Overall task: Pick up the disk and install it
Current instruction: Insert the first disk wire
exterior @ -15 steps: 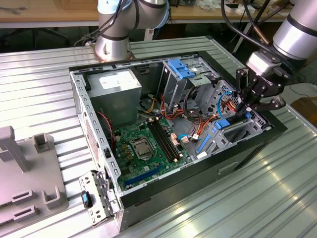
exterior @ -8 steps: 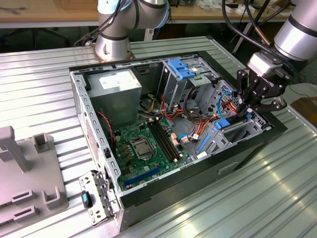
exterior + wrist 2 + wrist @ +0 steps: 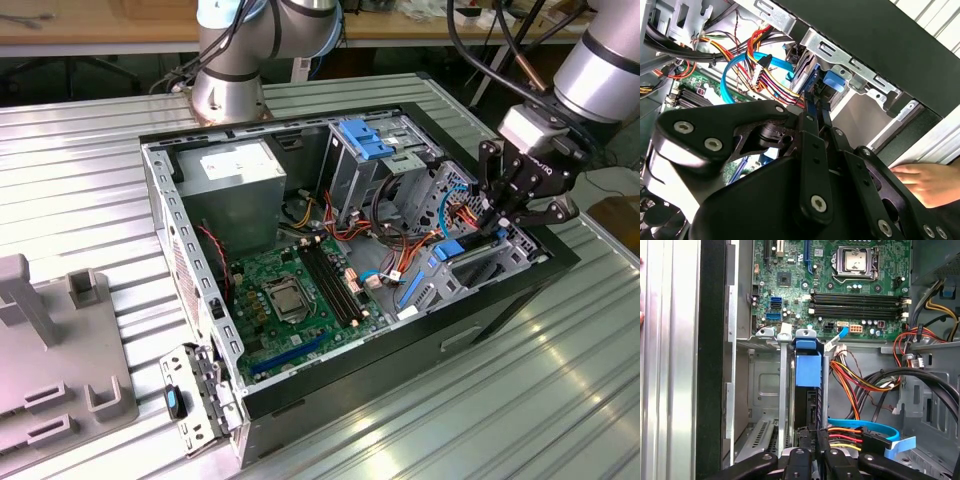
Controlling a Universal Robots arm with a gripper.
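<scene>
Seating the disk [image 3: 807, 371] in its bay at the case [image 3: 560, 255]'s right end, my gripper [image 3: 810, 452] is nearly closed on its edge. I judge it best to press straight along the rails, clear of the cables [image 3: 850, 432].

disk [image 3: 808, 371]: blue carrier standing in the metal bay, middle of frame | gripper [image 3: 814, 452]: black fingers at bottom middle, closed on its edge | green board [image 3: 840, 285]: upper right
</scene>
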